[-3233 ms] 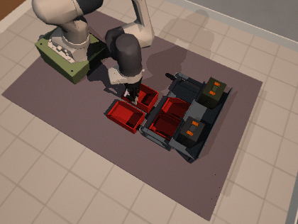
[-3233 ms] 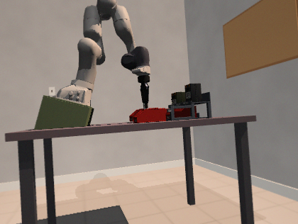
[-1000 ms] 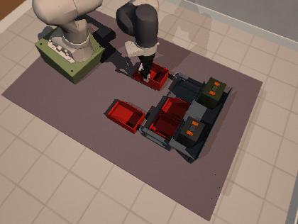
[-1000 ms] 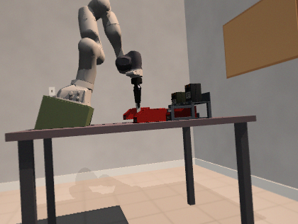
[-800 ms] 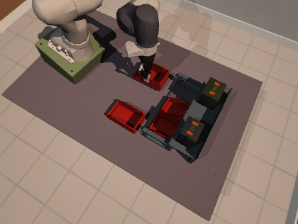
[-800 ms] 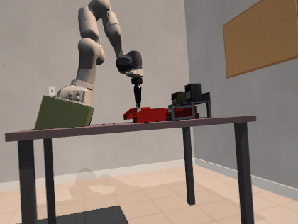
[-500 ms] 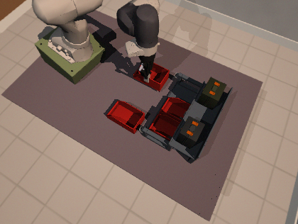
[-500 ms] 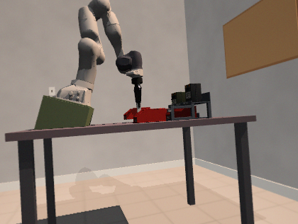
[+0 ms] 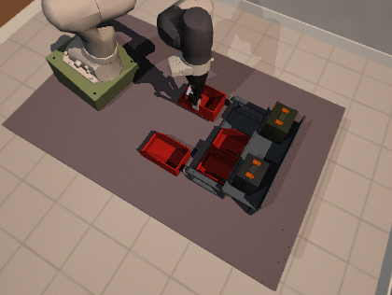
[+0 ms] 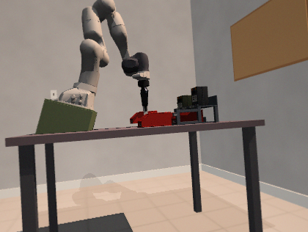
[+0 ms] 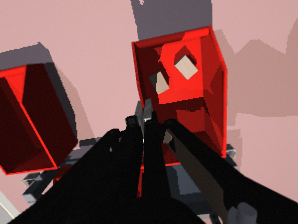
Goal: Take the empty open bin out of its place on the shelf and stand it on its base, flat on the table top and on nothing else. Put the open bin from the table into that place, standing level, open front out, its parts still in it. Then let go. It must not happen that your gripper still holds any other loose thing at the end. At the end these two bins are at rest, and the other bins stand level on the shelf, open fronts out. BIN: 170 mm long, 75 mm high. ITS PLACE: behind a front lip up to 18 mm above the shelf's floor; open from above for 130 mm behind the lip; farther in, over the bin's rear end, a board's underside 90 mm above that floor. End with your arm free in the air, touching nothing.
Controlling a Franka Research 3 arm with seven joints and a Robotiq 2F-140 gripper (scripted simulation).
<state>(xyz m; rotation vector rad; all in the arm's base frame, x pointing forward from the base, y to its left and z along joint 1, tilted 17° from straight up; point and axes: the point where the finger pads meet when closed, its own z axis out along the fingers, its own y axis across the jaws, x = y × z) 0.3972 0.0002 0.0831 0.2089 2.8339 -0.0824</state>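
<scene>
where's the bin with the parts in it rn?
In the top view the bin with parts stands on the table top just in front of the shelf, toward the arm's base, with the shut end effector over its wall.

The arm reaches steeply down, its claw [image 11: 145, 131] pinched shut.

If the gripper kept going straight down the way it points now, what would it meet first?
Most likely the wall of the parts bin: the shut gripper points down at that bin's long side facing the other loose red bin. Whether its fingers already grip that wall is unclear.
</scene>
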